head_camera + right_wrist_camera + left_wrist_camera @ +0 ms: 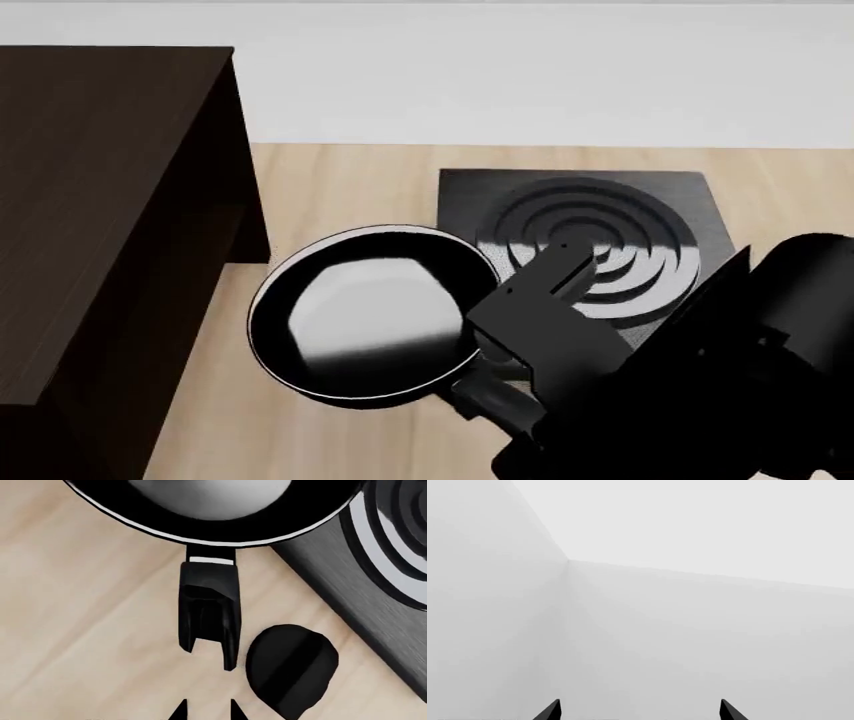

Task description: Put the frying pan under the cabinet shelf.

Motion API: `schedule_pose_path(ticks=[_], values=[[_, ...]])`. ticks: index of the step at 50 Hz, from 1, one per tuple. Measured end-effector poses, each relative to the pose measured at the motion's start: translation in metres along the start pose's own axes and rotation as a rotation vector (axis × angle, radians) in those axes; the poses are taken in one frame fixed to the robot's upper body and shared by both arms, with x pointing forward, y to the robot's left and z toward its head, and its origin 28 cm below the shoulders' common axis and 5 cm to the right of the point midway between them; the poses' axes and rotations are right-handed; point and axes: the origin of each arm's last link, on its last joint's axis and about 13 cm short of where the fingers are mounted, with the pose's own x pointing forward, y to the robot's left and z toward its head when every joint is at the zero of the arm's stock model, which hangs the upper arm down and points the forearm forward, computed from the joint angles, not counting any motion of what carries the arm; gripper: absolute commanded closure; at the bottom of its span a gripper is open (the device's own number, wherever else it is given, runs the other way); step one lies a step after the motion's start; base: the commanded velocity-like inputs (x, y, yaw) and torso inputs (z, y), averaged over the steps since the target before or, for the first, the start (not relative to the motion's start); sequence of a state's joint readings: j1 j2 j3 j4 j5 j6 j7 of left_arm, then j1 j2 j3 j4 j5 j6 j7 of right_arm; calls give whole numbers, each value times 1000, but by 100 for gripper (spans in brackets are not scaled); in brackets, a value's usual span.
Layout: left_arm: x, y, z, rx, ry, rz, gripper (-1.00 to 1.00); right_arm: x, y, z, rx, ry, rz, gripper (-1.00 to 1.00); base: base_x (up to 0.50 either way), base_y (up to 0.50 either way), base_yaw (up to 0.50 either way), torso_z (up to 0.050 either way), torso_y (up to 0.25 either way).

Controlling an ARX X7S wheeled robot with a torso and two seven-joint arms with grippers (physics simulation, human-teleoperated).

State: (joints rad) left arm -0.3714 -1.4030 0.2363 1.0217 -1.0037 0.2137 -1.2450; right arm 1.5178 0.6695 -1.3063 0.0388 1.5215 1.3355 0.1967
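Centrally, the frying pan (pixel 360 315) lay on the wooden counter (pixel 347 180), between the cabinet shelf (pixel 107 220) and the stove plate (pixel 587 225). Its handle (pixel 208 612) disappeared beneath the right arm; the right gripper (pixel 205 709) was just behind it, not yet holding it. The left gripper (pixel 639 711), fingertips spread, faced blank walls.

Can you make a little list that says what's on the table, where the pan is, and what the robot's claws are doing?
pan: frying pan, on the wooden table, between cabinet and stove plate
cabinet: cabinet shelf, at the left, pan not under it
stove: stove plate, right of the pan
right claw: right claw, just behind the pan handle, not yet holding it
left claw: left claw, open, facing blank walls
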Motion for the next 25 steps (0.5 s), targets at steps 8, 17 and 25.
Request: schedule_pose_path(ticks=[8, 17, 25], values=[[0, 0, -1, 0, 3, 2, -100, 7, 2, -3, -12, 15, 10, 100, 0, 0, 0, 0, 1], [0, 1, -2, 2, 6, 4, -100, 16, 4, -4, -26, 27, 25, 100, 0, 0, 0, 1, 2], [0, 1, -3, 5, 8, 5, -100, 23, 6, -4, -42, 30, 39, 100, 0, 0, 0, 0, 1]])
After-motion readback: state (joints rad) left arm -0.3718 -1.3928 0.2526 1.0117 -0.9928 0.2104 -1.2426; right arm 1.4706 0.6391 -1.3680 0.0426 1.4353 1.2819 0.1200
